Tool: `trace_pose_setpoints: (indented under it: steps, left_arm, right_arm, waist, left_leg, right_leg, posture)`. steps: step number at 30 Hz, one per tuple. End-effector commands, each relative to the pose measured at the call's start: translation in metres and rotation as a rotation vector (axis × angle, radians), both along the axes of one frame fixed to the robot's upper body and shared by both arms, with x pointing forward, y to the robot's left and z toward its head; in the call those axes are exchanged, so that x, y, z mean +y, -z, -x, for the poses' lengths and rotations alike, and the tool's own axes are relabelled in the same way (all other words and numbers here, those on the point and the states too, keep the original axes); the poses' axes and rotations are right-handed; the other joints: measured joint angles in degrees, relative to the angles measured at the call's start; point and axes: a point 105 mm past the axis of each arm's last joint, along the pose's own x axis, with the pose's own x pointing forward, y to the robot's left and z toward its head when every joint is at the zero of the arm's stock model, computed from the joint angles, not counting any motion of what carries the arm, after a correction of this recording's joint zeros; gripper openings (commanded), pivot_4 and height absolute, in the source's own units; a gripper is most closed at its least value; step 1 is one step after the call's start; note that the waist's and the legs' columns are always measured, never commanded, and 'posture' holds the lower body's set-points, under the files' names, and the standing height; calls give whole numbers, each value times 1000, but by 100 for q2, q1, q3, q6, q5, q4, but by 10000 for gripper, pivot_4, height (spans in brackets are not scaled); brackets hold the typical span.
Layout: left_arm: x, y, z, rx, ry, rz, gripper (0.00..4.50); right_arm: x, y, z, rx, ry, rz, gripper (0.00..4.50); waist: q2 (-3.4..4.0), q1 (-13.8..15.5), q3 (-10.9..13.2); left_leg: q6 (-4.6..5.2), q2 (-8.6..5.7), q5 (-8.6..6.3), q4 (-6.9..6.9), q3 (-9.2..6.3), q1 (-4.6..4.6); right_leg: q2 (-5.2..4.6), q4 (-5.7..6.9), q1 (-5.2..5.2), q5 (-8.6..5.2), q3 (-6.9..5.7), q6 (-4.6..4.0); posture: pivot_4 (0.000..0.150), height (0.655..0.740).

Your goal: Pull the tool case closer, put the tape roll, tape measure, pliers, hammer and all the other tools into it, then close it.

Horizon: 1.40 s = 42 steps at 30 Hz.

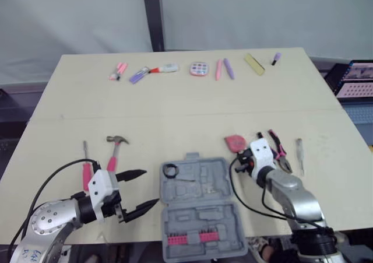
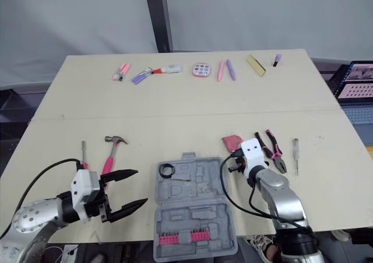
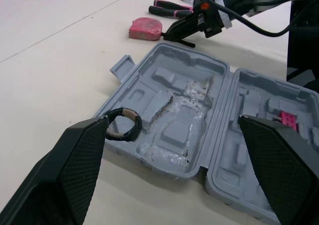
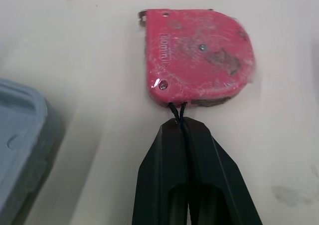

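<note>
Tape roll is in the open tool case at the counter's near edge. Step in hand looks like the tape measure, just right of the case. Right gripper fingers pressed together, pinching its black cord. Left gripper fingers wide apart, empty, beside the case. Next: lift by the cord, swing gently over the case. Embossed label unreadable.

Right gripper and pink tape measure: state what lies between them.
Right wrist view: only a thin black cord joins the pink tape measure to the shut right gripper.
</note>
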Motion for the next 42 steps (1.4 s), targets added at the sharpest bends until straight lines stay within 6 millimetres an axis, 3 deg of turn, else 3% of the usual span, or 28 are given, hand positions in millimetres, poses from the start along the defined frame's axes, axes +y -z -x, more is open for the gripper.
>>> trace_pose_setpoints:
  steps: [1, 17, 26, 42]
  left_arm:
    - [-1, -3, 2, -18, 31, -8, 45000]
    - [-3, 4, 7, 9, 76, 1, 45000]
    - [-7, 8, 14, 34, 144, 10, 45000]
    - [-5, 10, 21, 30, 216, -17, 45000]
  right_arm:
    - [-11, 2, 16, 32, 26, 8, 631]
    - [1, 17, 95, 189, 0, -24, 631]
    - [6, 19, 115, 238, -1, -45, 631]
    - [8, 23, 133, 294, -14, -61, 631]
  waist:
    - [0, -4, 0]
    - [0, -1, 0]
    - [0, -2, 0]
    - [0, 2, 0]
  left_leg:
    - [0, 0, 0, 0, 0, 0]
    - [0, 6, 0, -7, -2, 1]
    - [0, 7, 0, -8, -2, 1]
    - [0, 12, -1, -11, -3, 1]
  right_leg:
    - [0, 0, 1, 0, 0, 0]
    - [3, -10, 4, 0, 3, 0]
    - [2, -16, 6, 0, 3, 0]
    - [2, -33, 13, 0, 3, 0]
  posture:
    - [1500, 7400]
    - [1500, 7400]
    - [1500, 7400]
    - [1500, 7400]
